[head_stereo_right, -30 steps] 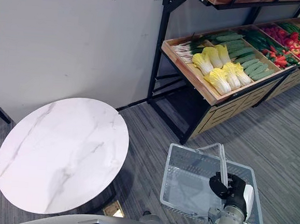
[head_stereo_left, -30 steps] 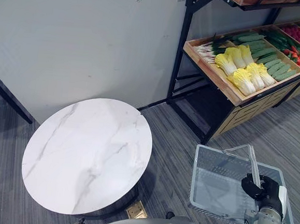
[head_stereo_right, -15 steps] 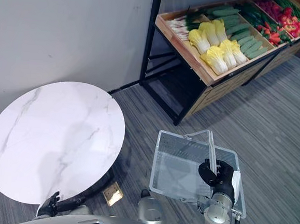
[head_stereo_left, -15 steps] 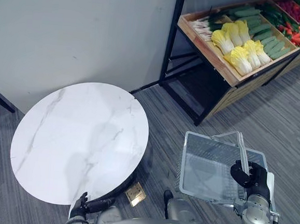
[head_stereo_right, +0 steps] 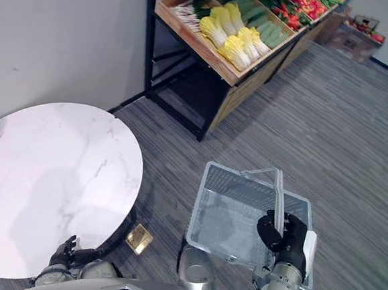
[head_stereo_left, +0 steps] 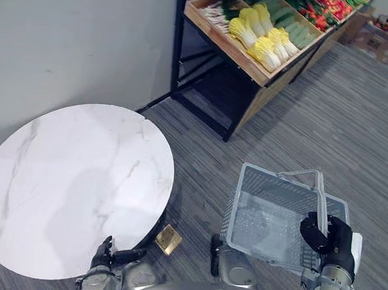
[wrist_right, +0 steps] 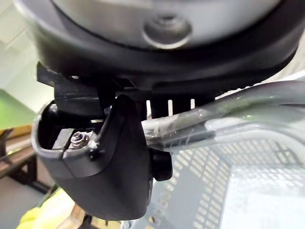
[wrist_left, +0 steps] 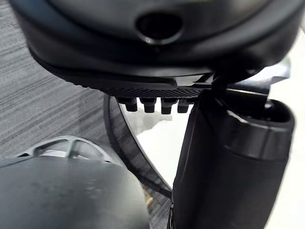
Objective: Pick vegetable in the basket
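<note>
Basket (head_stereo_left: 263,221): grey mesh, upright and above the striped carpet, with its handle (head_stereo_left: 321,205) raised over its right side.
Right hand (head_stereo_left: 332,238): at the basket's near right corner, fingers and thumb curled round the handle. The right wrist view shows the bar passing between the thumb and the fingers.
Left hand (head_stereo_left: 107,257): well to the basket's left and lower in the view, fingers loosely stretched toward the basket and holding nothing.
Vegetables (head_stereo_left: 263,36): well beyond the basket, lying in the slanted wooden crates of a rack (head_stereo_left: 219,43). Yellow-white cabbages lie in the crate nearest the basket, with green and red produce in the crates behind.
Table (head_stereo_left: 64,175): round with a white marble top, left of the basket and apart from it.
Floor plate (head_stereo_left: 168,239): small and brass-coloured, on the carpet between the basket and the table, just beside the table's edge.
</note>
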### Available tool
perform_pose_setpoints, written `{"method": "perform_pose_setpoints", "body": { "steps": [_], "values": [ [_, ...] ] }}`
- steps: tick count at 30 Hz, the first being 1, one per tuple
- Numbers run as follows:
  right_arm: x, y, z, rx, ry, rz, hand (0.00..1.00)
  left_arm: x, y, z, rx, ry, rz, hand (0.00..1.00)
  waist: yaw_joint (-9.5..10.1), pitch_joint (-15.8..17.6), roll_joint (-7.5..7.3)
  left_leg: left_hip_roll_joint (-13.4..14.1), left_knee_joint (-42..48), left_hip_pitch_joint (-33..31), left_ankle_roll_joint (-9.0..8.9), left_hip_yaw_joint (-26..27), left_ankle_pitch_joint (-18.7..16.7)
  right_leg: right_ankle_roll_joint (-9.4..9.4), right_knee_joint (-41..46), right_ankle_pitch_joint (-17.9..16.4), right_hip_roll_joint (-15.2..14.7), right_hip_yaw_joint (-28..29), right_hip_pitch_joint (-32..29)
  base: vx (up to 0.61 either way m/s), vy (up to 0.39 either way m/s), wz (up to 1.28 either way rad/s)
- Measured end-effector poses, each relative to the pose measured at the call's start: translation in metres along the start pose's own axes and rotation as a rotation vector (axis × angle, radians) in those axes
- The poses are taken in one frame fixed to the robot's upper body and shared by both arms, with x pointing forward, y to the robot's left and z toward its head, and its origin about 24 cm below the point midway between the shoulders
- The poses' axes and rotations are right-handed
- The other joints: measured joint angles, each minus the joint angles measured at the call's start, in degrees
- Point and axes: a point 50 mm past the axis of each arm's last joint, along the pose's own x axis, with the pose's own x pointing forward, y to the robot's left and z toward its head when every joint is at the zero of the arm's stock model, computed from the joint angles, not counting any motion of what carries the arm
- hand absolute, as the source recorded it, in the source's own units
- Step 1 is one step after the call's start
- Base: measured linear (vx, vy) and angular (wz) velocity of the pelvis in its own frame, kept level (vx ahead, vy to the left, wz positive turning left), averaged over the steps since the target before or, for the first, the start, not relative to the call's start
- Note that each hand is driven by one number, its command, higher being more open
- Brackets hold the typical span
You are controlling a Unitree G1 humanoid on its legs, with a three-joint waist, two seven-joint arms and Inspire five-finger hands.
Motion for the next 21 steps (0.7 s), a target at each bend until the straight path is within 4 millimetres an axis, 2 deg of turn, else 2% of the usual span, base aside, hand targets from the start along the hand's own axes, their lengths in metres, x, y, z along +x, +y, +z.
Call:
{"method": "perform_pose_setpoints", "body": {
  "steps": [1, 2, 3, 4, 5, 6, 7, 8, 9, 11, 12, 13, 15, 17, 18, 19, 20, 21],
  "values": [
    [0.005, 0.003, 0.002, 0.010, -0.003, -0.005, 0.00, -0.001, 0.003, -0.003, 0.011, 0.005, 0.002, 1.00, -0.03, -0.55, -0.60, -0.24, -2.02, 0.13, -0.26, 1.50, 1.77, 0.07, 7.82, -2.51, -3.73, -0.99, 0.41, 0.00, -0.034, -0.37],
    [0.006, 0.004, 0.002, 0.012, -0.005, -0.005, 0.00, -0.001, 0.004, -0.004, 0.012, 0.007, 0.001, 1.00, 0.00, -0.71, -0.73, -0.24, -2.39, 0.13, -0.38, 1.75, 2.11, -0.10, 8.94, -2.82, -4.40, -1.50, 0.60, 0.02, -0.120, -0.77],
    [0.013, 0.011, 0.007, 0.019, -0.018, 0.014, 0.00, -0.005, 0.009, -0.014, 0.015, 0.031, 0.011, 1.00, 0.57, -2.48, -1.86, -0.05, -2.99, -0.13, -0.60, 4.53, 3.35, -1.34, 11.61, -2.39, -8.10, -5.46, 1.60, 0.03, -0.125, -0.86],
    [0.017, 0.016, 0.010, 0.018, -0.031, 0.032, 0.00, -0.005, 0.014, -0.017, 0.017, 0.034, 0.024, 1.00, 0.95, -3.48, -3.15, 0.15, -2.63, -0.23, -0.87, 5.94, 3.52, -2.27, 10.56, -0.31, -9.35, -7.24, 2.31, 0.03, -0.193, -1.50],
    [0.030, 0.024, 0.021, 0.001, -0.079, 0.069, 0.00, -0.006, 0.012, -0.019, -0.037, 0.047, 0.030, 1.00, 2.33, -3.85, -1.84, 2.47, 0.27, -1.44, 0.35, 8.19, 4.89, -2.66, 4.95, -0.85, -7.85, -12.63, 2.56, -0.02, -0.143, -1.49],
    [0.039, 0.031, 0.030, -0.008, -0.107, 0.093, 0.00, -0.004, 0.009, -0.015, -0.046, 0.039, 0.018, 1.00, 3.31, -4.16, -1.64, 3.97, 4.38, -5.49, 3.66, 8.16, 6.10, -2.61, -1.94, 1.38, -6.02, -14.35, 3.30, -0.10, -0.127, -1.81],
    [0.056, 0.042, 0.052, 0.019, -0.171, 0.099, 0.00, -0.001, 0.007, -0.004, -0.035, 0.007, 0.007, 1.00, 3.98, -4.90, -1.51, -3.32, -9.57, -8.39, 2.65, 9.19, 7.24, 1.31, -5.17, -0.53, -7.93, -17.30, 3.23, -0.10, -0.072, -1.39],
    [0.060, 0.046, 0.059, 0.028, -0.189, 0.099, 0.00, 0.000, 0.006, -0.003, -0.032, -0.005, 0.008, 1.00, 3.91, -4.39, -2.09, -4.47, -12.00, -8.08, 2.36, 9.94, 11.47, 2.92, 0.06, -3.11, -9.62, -19.50, 1.90, -0.04, -0.066, -1.16],
    [0.062, 0.055, 0.064, 0.036, -0.197, 0.123, 0.00, 0.000, 0.012, -0.002, -0.032, -0.006, 0.027, 1.00, 3.92, -4.67, -3.56, -4.84, -11.77, -7.87, 3.11, 12.25, 12.46, 4.05, 0.44, -4.75, -11.29, -21.68, 2.15, 0.06, -0.135, -0.96],
    [0.062, 0.074, 0.079, 0.000, -0.259, 0.216, 0.00, -0.002, 0.018, -0.012, -0.064, 0.042, 0.072, 1.00, 5.65, -4.74, -3.54, -1.66, -9.39, -5.76, 3.27, 18.18, 12.47, 5.61, -5.87, -4.74, -9.48, -33.09, 5.51, 0.09, -0.247, -1.15],
    [0.060, 0.077, 0.079, -0.007, -0.267, 0.235, 0.00, -0.003, 0.017, -0.015, -0.085, 0.054, 0.079, 1.00, 5.78, -4.67, -3.26, -0.44, -8.70, -4.23, 3.26, 19.24, 12.47, 5.59, -8.51, -5.15, -8.02, -34.70, 7.45, 0.07, -0.292, -0.81],
    [0.059, 0.075, 0.077, -0.016, -0.281, 0.236, 0.00, -0.003, 0.014, -0.016, -0.089, 0.063, 0.072, 1.00, 5.23, -5.05, -2.57, 1.06, -8.06, -3.29, 3.25, 19.25, 12.48, 6.14, -12.07, -5.14, -5.72, -35.13, 9.51, 0.05, -0.241, -0.34],
    [0.060, 0.065, 0.076, -0.047, -0.294, 0.225, 0.00, -0.003, 0.009, -0.016, -0.081, 0.066, 0.056, 1.00, 4.58, -5.57, -1.64, 3.48, -7.39, -3.30, 2.65, 19.53, 12.85, 6.03, -14.66, -4.72, -2.96, -35.08, 10.19, 0.04, -0.185, -0.23],
    [0.058, 0.055, 0.074, -0.068, -0.306, 0.207, 0.00, -0.003, 0.008, -0.018, -0.078, 0.076, 0.046, 1.00, 3.77, -5.65, -1.54, 5.45, -6.93, -2.78, 1.13, 20.50, 14.03, 5.49, -16.44, -4.44, -0.48, -34.06, 10.67, 0.10, -0.195, -0.39],
    [0.055, 0.049, 0.070, -0.072, -0.301, 0.193, 0.00, -0.003, 0.013, -0.021, -0.073, 0.090, 0.058, 1.00, 3.10, -5.52, -1.77, 8.12, -3.22, -2.66, 1.79, 20.61, 15.43, 5.04, -17.95, -4.39, 0.85, -33.55, 11.88, 0.12, -0.205, -0.39],
    [0.054, 0.047, 0.067, -0.074, -0.293, 0.186, 0.00, -0.003, 0.017, -0.021, -0.079, 0.090, 0.067, 1.00, 3.33, -5.22, -2.11, 10.01, 0.31, -3.47, 1.50, 20.84, 15.26, 4.73, -18.63, -4.38, 1.42, -32.54, 12.90, 0.11, -0.140, -0.33],
    [0.055, 0.038, 0.062, -0.075, -0.270, 0.154, 0.00, -0.002, 0.018, -0.016, -0.060, 0.067, 0.064, 1.00, 3.06, -4.65, -3.03, 7.67, -2.31, -4.57, -4.05, 20.20, 11.73, 4.30, -18.82, -4.65, 0.21, -30.45, 14.05, 0.08, -0.033, -0.26],
    [0.058, 0.030, 0.061, -0.074, -0.263, 0.119, 0.00, -0.001, 0.014, -0.011, -0.042, 0.049, 0.052, 1.00, 2.49, -4.63, -3.03, 4.23, -9.15, -5.42, -2.36, 19.87, 12.67, 4.33, -18.73, -4.64, -0.79, -29.40, 14.03, 0.06, 0.032, -0.24]
  ]
}}
